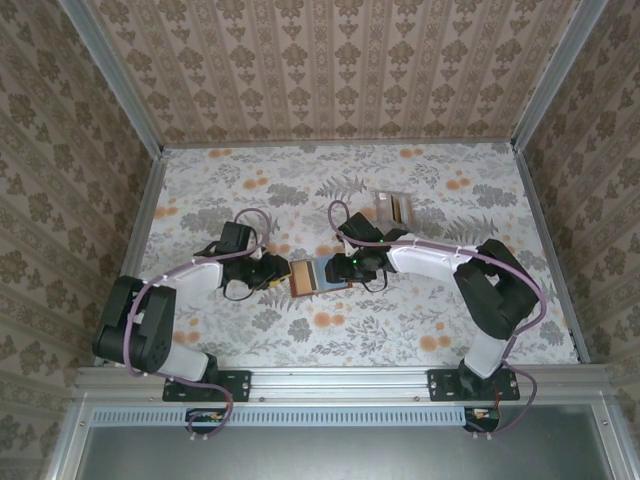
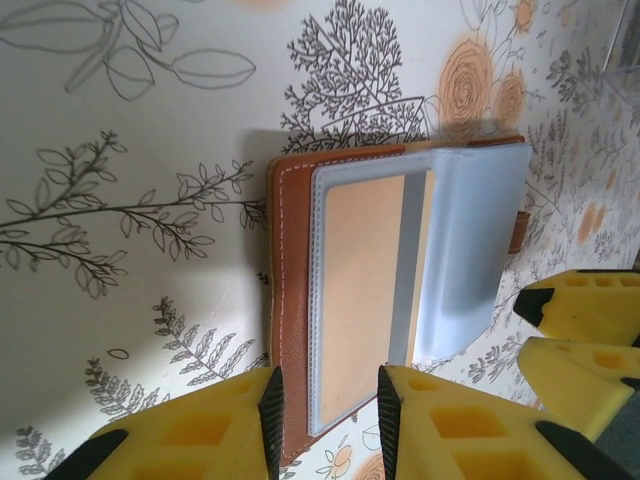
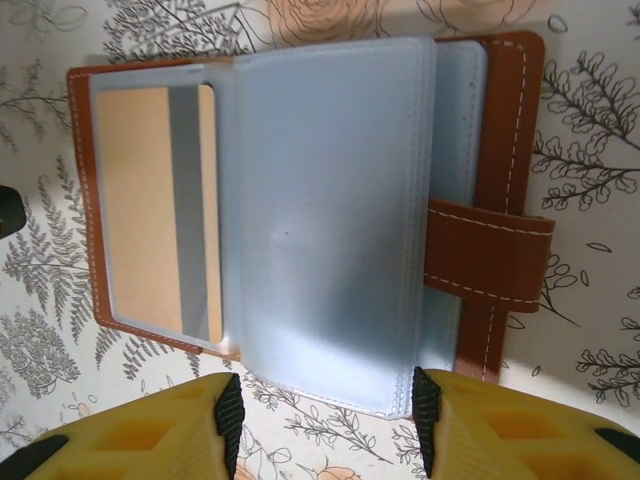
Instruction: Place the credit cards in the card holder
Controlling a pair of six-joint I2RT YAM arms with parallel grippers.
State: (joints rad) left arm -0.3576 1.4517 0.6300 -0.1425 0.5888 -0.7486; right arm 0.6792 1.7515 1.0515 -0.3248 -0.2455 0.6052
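Top external view: small reddish-brown leather-like folding card holder (image 1: 312, 277) lies opened flat on the floral-print table (image 1: 420, 330), w/ both arms reaching in from either side. The left pincer (image 1: 277, 272) is at its left edge and the right pincer (image 1: 346, 267) at its right, prob. so one can steady it while the other works the pockets. Farther back, well apart from the holder, a small stack of thin rectangular loose cards (image 1: 392, 207), pale w/ a tan one, sits on the table; those aren't in yet. Left wrist view: yellow fingers parted, straddling the holder's stitched near edge. Bare table shows betw. that edge and one pad, so released, not clamped; my read is it's placed to pin or grab that cover if it slides. Right wrist view: a flat tan card (image 3: 140, 200) sits inside a clear plastic pocket on the left half, so approx. one card done. A frosted pale-blue plastic sleeve leaf (image 3: 330, 210) rises off the right half towards the cam, its free edge betw. the right pincer's parted fingers. No squeeze visible, so I'd call it released, maybe propping the leaf to keep a slot reachable. Brown closing tab (image 3: 490, 255) hangs out to the side, undone, which lets the holder lie open.
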